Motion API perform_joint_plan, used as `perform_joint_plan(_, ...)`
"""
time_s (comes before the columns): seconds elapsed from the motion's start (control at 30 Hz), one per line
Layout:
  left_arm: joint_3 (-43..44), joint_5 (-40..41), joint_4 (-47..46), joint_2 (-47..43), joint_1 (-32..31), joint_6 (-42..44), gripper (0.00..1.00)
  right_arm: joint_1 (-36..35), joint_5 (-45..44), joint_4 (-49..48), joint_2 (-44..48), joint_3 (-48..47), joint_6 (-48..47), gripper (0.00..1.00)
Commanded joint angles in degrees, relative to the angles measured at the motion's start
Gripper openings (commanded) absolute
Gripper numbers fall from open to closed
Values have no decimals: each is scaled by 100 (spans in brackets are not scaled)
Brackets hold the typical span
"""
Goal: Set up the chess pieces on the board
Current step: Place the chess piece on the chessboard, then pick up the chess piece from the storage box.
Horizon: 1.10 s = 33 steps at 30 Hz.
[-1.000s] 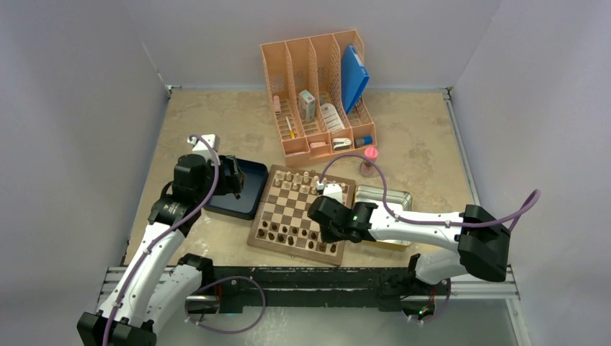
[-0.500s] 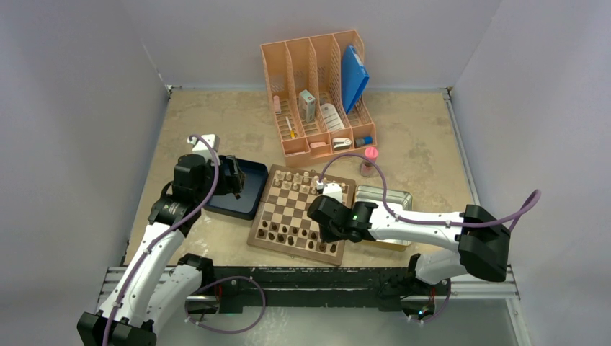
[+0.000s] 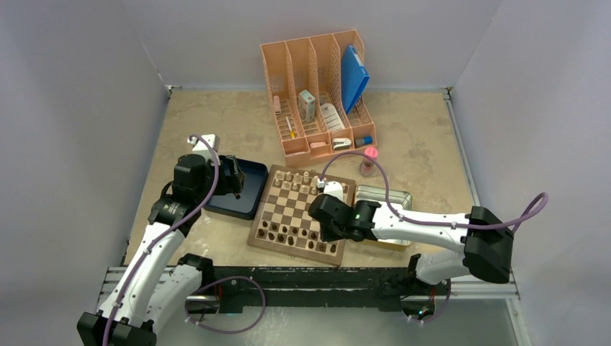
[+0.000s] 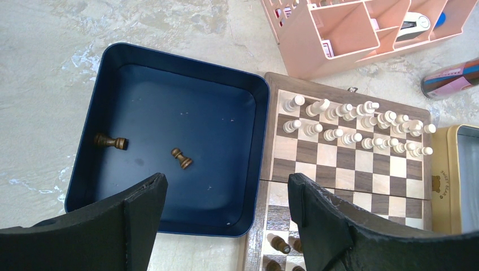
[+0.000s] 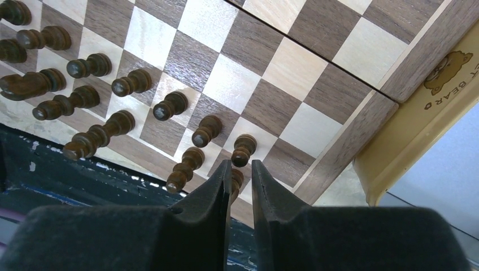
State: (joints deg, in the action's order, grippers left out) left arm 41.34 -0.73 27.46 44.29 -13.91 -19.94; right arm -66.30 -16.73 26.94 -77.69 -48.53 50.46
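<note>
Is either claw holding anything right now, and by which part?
Left claw is open and empty. Right claw straddles the head of a dark chess piece on the board; a grip cannot be told.

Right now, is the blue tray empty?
Not empty. Two dark chess pieces lie inside the blue tray, one near its left wall, one nearer the middle.

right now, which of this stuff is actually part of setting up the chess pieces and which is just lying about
Job:
- chess pieces, dark, standing on the board, near rows
- two more dark ones lying in the blue tray
- pale pieces, lined up on the far rows

Lying about:
- peach organizer
- metal tin
- pink-capped tube
</note>
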Motion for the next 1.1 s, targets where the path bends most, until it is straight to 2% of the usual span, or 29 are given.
perform_joint_plan(0.0, -47, 64, -193, -61, 14, -35, 78, 3, 10, 202, 183, -316, 0, 21)
perform_joint_plan(0.17, -45, 60, -194, -24, 16, -105, 77, 6, 76, 175, 253, -502, -1, 24)
perform_joint_plan(0.3, -92, 671, -194, 52, 20, -512, 76, 6, -61, 233, 365, -767, -19, 29)
perform_joint_plan(0.43, 67, 1636, 306, 395, 20, -1501, 75, 6, -234, -30, 581, -881, -126, 32)
perform_joint_plan(0.6, 321, 2414, 957, 1075, 105, -2485, 64, 3, -425, -826, 1018, -755, -383, 32)
perform_joint_plan(0.7, 484, 2410, 1141, 1605, 397, -2806, 58, 9, -393, -1411, 1275, -604, -553, 31)
perform_joint_plan(0.83, 792, 2038, 1532, 2362, 993, -3645, 44, 6, -342, -1826, 1557, -509, -722, 30)
perform_joint_plan(1.07, 1262, 2020, 1373, 3275, 1040, -4420, 33, 8, -71, -2351, 1803, -335, -1000, 29)
